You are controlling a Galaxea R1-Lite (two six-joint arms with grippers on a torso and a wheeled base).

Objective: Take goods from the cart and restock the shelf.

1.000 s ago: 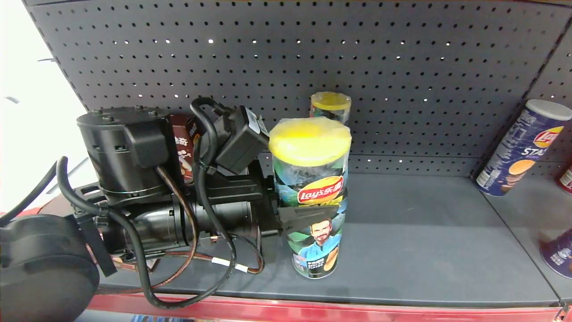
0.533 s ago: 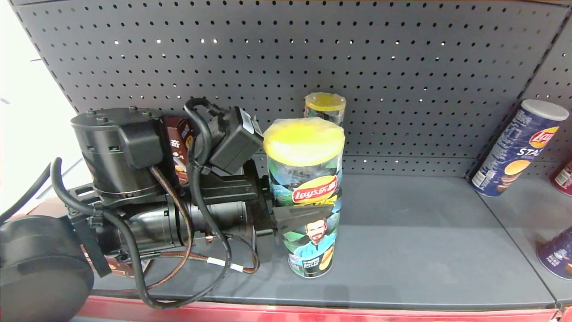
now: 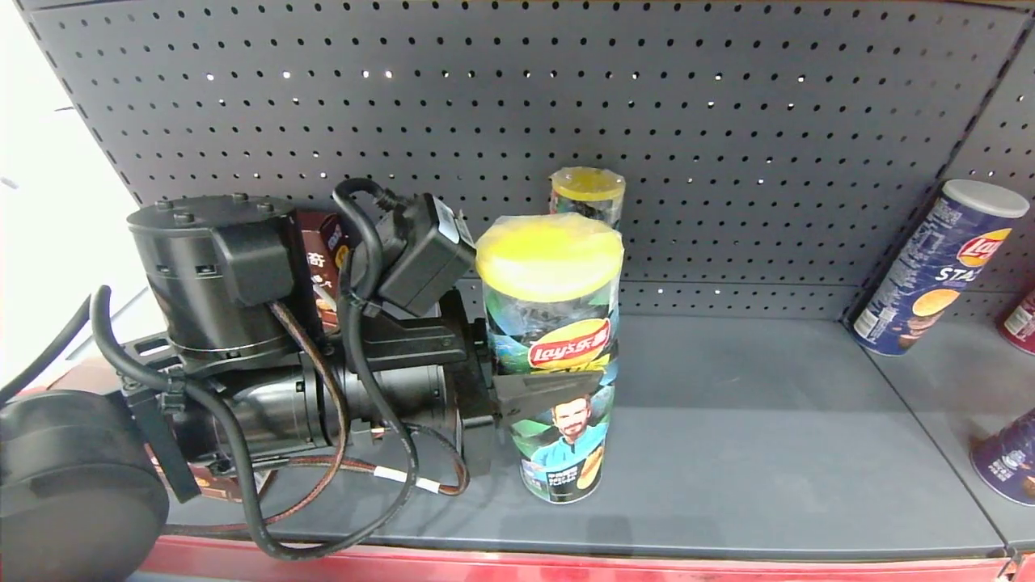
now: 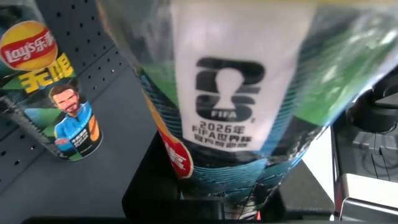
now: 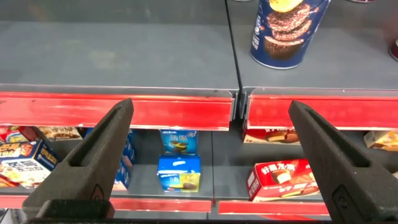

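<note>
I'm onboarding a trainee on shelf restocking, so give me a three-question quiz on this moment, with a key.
1. True or false: the left gripper is shut on the front yellow-lidded can.
2. Where is the second yellow-lidded can?
A) Upright behind the held one, by the pegboard
B) Lying on its side at the shelf's front edge
C) Stacked on top of the held one
3. Fill in: the right gripper, facing the red-edged lower shelves, has its jaws ____.

Key: 1 true; 2 A; 3 open.
</note>
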